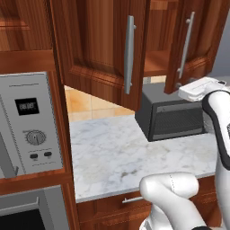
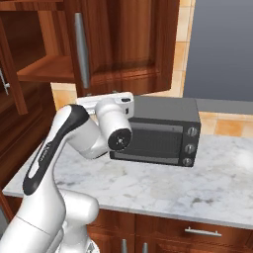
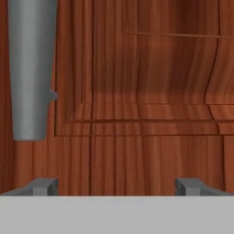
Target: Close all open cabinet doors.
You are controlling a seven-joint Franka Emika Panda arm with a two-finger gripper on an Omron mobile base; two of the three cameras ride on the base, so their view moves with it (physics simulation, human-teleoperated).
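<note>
Cabinet doors hang open above the marble counter in the left base view, one left of the microwave, a second above it. Right base view: a door stands swung out above the microwave, the arm's wrist just before its lower edge. Hand view: gripper faces a door panel closely, fingertips wide apart, holding nothing; a silver handle lies upper left.

Oven panel display blurred; no legible txt.
</note>
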